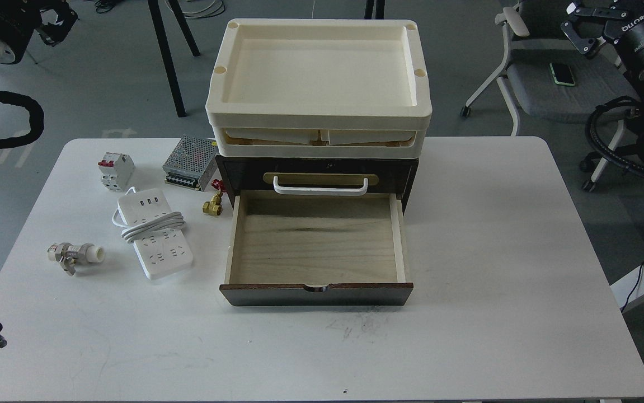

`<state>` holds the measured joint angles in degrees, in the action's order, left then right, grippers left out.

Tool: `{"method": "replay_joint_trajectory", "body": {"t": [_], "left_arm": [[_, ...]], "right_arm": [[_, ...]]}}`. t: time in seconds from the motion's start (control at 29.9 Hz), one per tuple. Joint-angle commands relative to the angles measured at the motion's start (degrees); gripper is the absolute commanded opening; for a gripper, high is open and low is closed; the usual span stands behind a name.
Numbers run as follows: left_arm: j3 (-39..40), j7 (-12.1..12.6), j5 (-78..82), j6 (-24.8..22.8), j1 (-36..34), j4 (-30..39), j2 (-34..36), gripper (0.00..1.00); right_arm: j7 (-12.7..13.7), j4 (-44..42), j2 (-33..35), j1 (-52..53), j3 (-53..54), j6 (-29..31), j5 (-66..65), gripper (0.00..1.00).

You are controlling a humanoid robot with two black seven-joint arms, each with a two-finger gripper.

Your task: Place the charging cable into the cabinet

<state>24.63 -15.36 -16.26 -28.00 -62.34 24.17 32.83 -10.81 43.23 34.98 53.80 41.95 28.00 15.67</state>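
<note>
Your charging cable [154, 234] lies flat on the counter [495, 252] at about nine o'clock from the open drawer [316, 240], just beside its left wall but not touching it, with the cord wound round its middle so nothing trails loose. That bundling should help you: you can lift it as one piece, though the cord loops may slip if you pinch only them. The cabinet [232, 173] sits at the centre of the counter, its lower drawer pulled out toward you and bare inside, so the way in looks ready from above. Cream trays [318, 67] are stacked on top of the cabinet at twelve o'clock. Beyond the cable, at about eleven o'clock from it, stands a small circuit breaker [115, 170], and at one o'clock a perforated metal box [191, 163]; a brass fitting [212, 206] lies between the cable and the cabinet, and a valve [74, 256] rests at nine o'clock from the cable. Your left hand [56, 19] is raised far off at the upper left corner, too dark to tell its spread; your right hand [587, 28] is up at the upper right, its fingers apart and holding nothing. Neither is near the cable, so the reach has not begun; the left arm seems the closer choice.
</note>
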Motion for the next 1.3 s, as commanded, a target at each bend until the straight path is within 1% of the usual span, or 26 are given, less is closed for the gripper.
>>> {"method": "replay_joint_trajectory", "body": {"t": [0.0, 0.03, 0.07, 0.1, 0.13, 0.17, 0.27, 0.33, 0.37, 0.47, 0.54, 0.64, 0.67, 0.77, 0.84, 0.9, 0.94, 1.0, 1.07, 1.17, 1.27], "left_arm": [[0.1, 0.0, -0.1, 0.0, 0.5, -0.1, -0.2, 1.00], [0.1, 0.0, -0.2, 0.0, 0.6, -0.1, -0.2, 1.00], [0.0, 0.7, -0.1, 0.0, 0.7, -0.2, -0.3, 1.00], [-0.1, 0.7, 0.0, 0.0, 0.8, -0.3, -0.3, 1.00], [0.1, 0.2, -0.6, 0.0, 0.9, -1.0, -0.5, 1.00], [0.3, 0.0, -0.7, 0.0, 0.9, -2.5, -0.7, 1.00], [2.5, -0.1, -1.4, 0.0, 1.2, -11.6, -2.5, 1.00], [5.6, -0.3, -2.4, 0.0, 1.3, -14.6, -5.3, 1.00], [7.9, -0.6, -2.8, 0.0, 1.5, -14.6, -6.7, 1.00], [13.4, -3.2, -3.1, 0.0, 3.2, -14.4, -8.4, 1.00], [15.6, -5.6, -3.3, 0.0, 3.5, -14.3, -8.1, 1.00], [19.4, -11.5, -3.5, 0.0, 3.7, -13.8, -5.8, 1.00], [20.6, -12.6, -3.8, 0.0, 3.7, -12.3, -4.7, 0.99], [22.5, -12.6, -3.9, 0.0, 4.0, -5.0, -1.6, 0.99], [21.5, -12.6, -3.0, 0.0, 4.5, 2.1, 0.8, 0.99], [17.9, -12.6, 0.3, 0.0, 5.1, 12.7, 5.0, 0.99], [16.0, -12.6, 3.3, 0.0, 5.2, 18.8, 8.4, 0.99], [14.0, -12.6, 10.7, 0.0, 5.2, 31.4, 15.8, 0.99], [13.6, -12.6, 20.6, 0.0, 5.5, 41.3, 22.2, 0.99], [13.6, -12.6, 37.9, 0.0, 6.4, 51.5, 31.5, 0.99], [13.6, -12.6, 51.2, 0.0, 7.9, 59.1, 38.3, 0.99]], "right_arm": [[0.0, -0.3, 0.1, -0.1, 0.3, 0.0, 0.1, 1.00], [0.0, -0.3, 0.2, -0.1, 0.3, 0.0, 0.1, 1.00], [0.0, -0.3, 0.3, -0.1, 0.5, 0.0, 0.1, 1.00], [0.0, -0.3, 0.7, -0.1, 0.6, 0.0, 0.1, 1.00], [0.0, -0.3, 1.0, -0.1, 0.7, 0.0, 0.1, 1.00], [0.0, -0.3, 1.1, -0.1, 0.7, 0.0, 0.1, 1.00], [-0.3, -0.3, 1.2, -0.1, 0.9, 0.0, 0.2, 1.00], [-0.3, -0.3, 1.2, -0.1, 1.4, 0.0, 0.2, 1.00], [-0.3, -0.3, 1.2, -0.1, 1.6, 0.0, 0.2, 1.00], [-0.3, -0.3, 1.1, -0.1, 2.3, 0.0, 0.2, 1.00], [-0.3, -0.3, 1.1, 0.0, 2.3, 0.0, 0.1, 1.00], [-0.3, -0.2, 1.1, 0.0, 2.3, 0.0, 0.1, 1.00], [-0.3, -0.2, 1.1, 0.0, 2.3, 0.0, 0.1, 1.00], [-0.3, -0.2, 1.2, 0.0, 2.3, 0.0, 0.1, 1.00], [-0.3, -0.2, 1.2, 0.0, 2.4, 0.0, 0.2, 1.00], [-0.3, -0.2, 1.2, -0.1, 2.5, 0.0, 0.2, 1.00], [-0.3, -0.2, 1.2, -0.1, 2.6, 0.0, 0.2, 1.00], [-0.3, -0.3, 1.2, -0.5, 2.6, 0.0, 0.2, 1.00], [-0.3, -0.2, 1.2, -1.2, 2.7, 0.0, 0.2, 1.00], [-0.3, 0.0, 1.3, -1.4, 2.8, 0.0, 0.2, 1.00], [-0.3, 0.2, 2.6, -1.6, 3.4, 0.0, 0.2, 1.00]]}}
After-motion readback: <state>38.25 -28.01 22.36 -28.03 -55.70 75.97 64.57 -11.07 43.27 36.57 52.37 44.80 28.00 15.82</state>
